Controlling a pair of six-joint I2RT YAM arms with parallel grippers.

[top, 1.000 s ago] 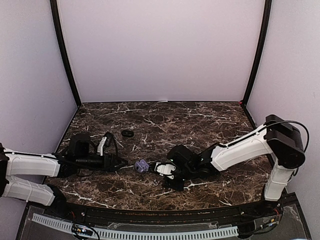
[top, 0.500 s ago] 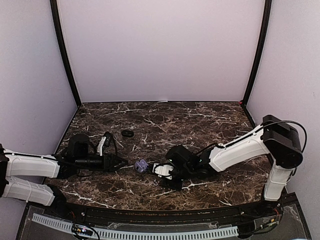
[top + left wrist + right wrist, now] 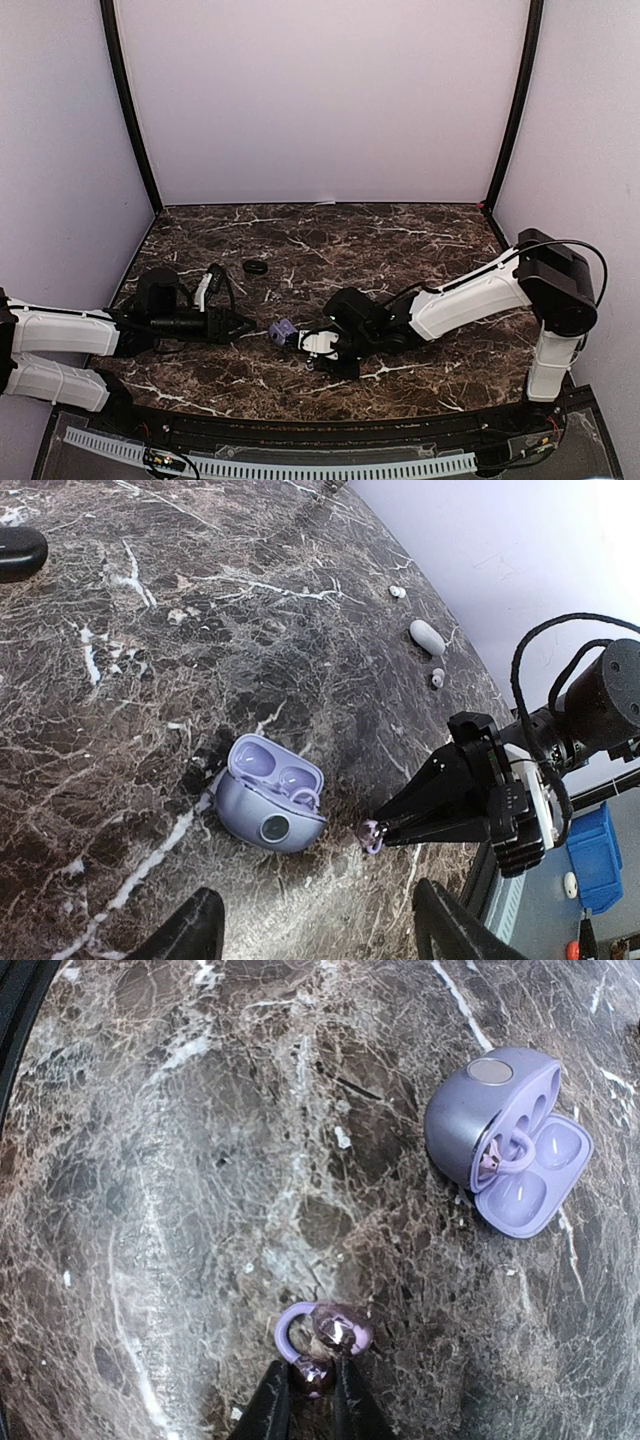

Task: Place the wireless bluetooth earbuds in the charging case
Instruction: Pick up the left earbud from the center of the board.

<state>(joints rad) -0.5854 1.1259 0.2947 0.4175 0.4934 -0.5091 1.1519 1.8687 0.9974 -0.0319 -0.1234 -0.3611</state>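
Observation:
A lilac charging case [image 3: 283,332] lies open on the marble table, also in the left wrist view [image 3: 268,805] and the right wrist view [image 3: 505,1135]. One lilac clip earbud [image 3: 503,1153] sits in its right well. The other well looks empty. My right gripper [image 3: 308,340] is shut on a second lilac earbud [image 3: 335,1335], pinched at its small end and held low, just right of the case. It also shows in the left wrist view [image 3: 371,833]. My left gripper [image 3: 243,325] is open and empty, left of the case, its fingers [image 3: 190,930] straddling it from a distance.
A solid black rounded case lies behind the left gripper. A small white oval [image 3: 427,637] and two tiny white buds [image 3: 397,591] lie far off near the wall. A dark rounded object [image 3: 20,552] sits at the left edge of the left wrist view.
My right gripper has moved left to the lilac earbud, closing the gap to the case. The left arm has barely moved.

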